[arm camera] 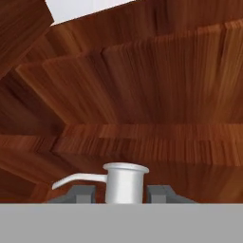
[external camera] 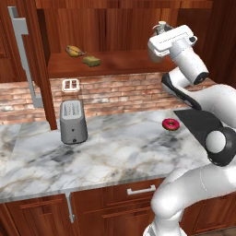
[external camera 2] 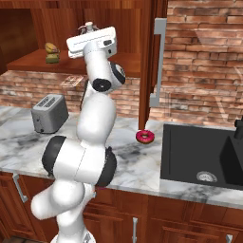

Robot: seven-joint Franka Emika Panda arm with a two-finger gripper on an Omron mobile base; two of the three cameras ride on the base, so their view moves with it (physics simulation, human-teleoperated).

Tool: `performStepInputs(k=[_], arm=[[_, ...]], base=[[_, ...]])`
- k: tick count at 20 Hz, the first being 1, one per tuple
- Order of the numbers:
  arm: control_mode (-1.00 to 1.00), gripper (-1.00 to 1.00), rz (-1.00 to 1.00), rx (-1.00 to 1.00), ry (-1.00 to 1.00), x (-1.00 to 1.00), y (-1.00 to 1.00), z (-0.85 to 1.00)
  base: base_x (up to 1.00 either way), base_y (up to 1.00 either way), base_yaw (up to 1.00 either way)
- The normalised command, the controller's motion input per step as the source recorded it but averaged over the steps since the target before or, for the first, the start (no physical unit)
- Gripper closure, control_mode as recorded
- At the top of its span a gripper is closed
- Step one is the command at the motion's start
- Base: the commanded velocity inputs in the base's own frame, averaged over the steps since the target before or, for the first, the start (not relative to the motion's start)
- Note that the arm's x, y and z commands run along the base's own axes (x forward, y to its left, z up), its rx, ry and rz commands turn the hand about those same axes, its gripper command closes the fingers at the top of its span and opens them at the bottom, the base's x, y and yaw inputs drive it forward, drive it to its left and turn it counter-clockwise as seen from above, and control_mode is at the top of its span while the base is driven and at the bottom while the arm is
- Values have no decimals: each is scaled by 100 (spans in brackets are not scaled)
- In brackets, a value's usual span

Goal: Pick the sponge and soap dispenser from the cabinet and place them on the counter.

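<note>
Up high in the left base view, the gripper (external camera: 159, 33) is open around the soap dispenser (external camera: 162, 26) inside the cabinet (external camera: 115, 32); the sponge (external camera: 92, 61) lies on its shelf. Right base view: the marble counter (external camera 2: 137, 156) meets a red brick wall (external camera 2: 204, 66). Hand view: the fingers (arm camera: 80, 193) stand either side of the pump's neck.
</note>
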Motion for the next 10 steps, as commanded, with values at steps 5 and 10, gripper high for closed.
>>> performStepInputs(k=[5,10], arm=[[-100,100,0,0,-4,-89,41,-11],[-100,100,0,1,-4,-86,36,-13]], base=[[0,0,0],[0,0,0]])
